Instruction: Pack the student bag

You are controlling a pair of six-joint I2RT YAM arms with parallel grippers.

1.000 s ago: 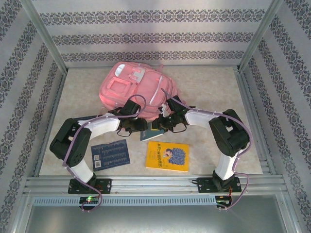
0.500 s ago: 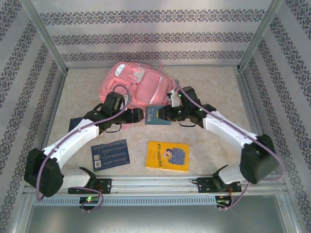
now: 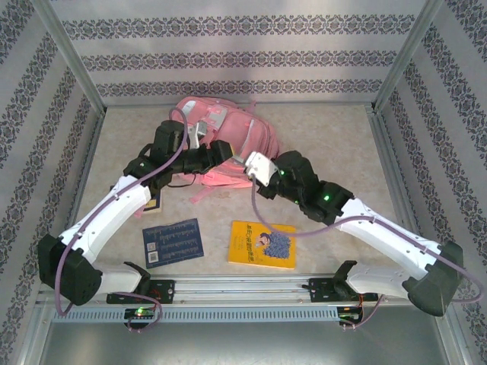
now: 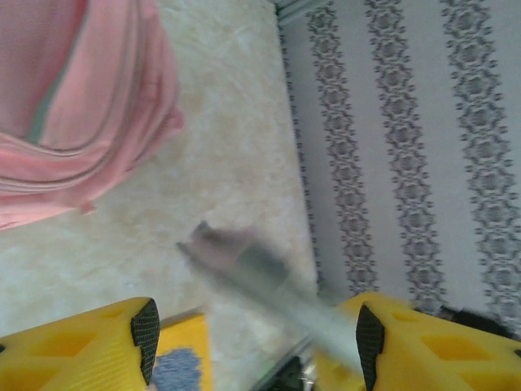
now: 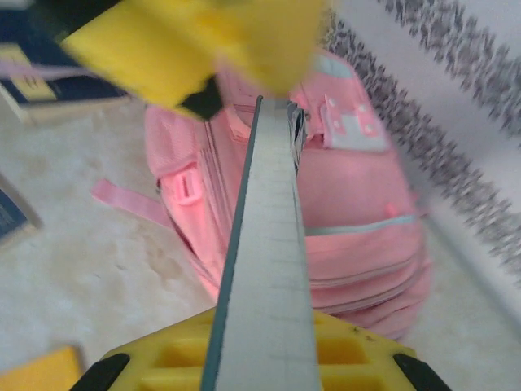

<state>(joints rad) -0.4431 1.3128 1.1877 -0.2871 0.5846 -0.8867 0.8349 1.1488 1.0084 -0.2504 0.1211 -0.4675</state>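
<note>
Two yellow fingers of the right gripper (image 5: 260,368) are clamping a thin teal-covered book (image 5: 264,244), which the right wrist view is showing edge-on, its pale page edge running up the middle. Behind it the student bag (image 5: 350,204) is lying on the table (image 5: 98,269) with its front pockets facing up. A blurred yellow finger (image 5: 195,49) of the left gripper (image 4: 252,334) is hanging over the book's far end; whether it is touching the book I cannot tell. The left wrist view is adding that the left fingers are standing wide apart, clamping nothing, with a grey streak crossing the gap, too smeared to name. The bag is sitting in that view's upper left corner, apart from the fingers. From above, both arms are meeting over the bag's near edge at the table's far middle, hiding the grip itself. A yellow book (image 3: 262,243) and a blue book (image 3: 173,242) are lying nearer the bases, and another blue book (image 3: 156,204) is peeking from under the left arm
</note>
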